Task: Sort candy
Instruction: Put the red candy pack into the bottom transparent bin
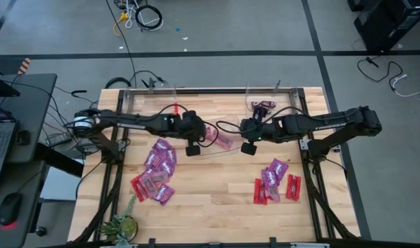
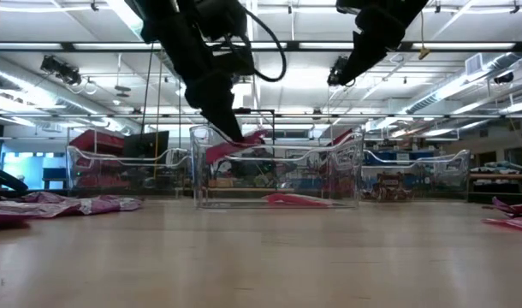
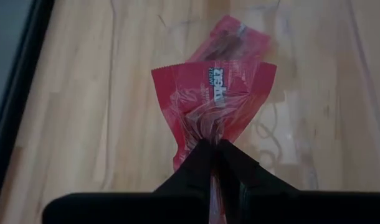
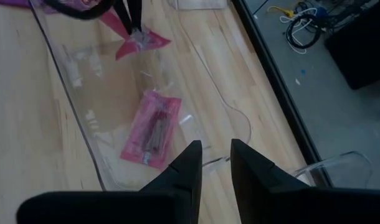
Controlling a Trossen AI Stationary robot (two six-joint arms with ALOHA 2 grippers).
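We've got L gripper (image 3: 212,146) pinching red candy (image 3: 213,93) over mid-table clear bin (image 4: 84,134); R gripper (image 4: 215,155) narrow, empty. Wrapper-tail grip could slip, missing bin.

Partly legible white lettering, seemingly "aper", on the red candy wrapper (image 3: 212,93).

Light wood table (image 1: 210,200) here. A heap of purple and red candy (image 1: 155,172) sits on its left side, a smaller bunch (image 1: 275,182) on the right, clear plastic bins (image 1: 220,141) along the middle and back, little plant (image 1: 120,226) at the front-left corner.
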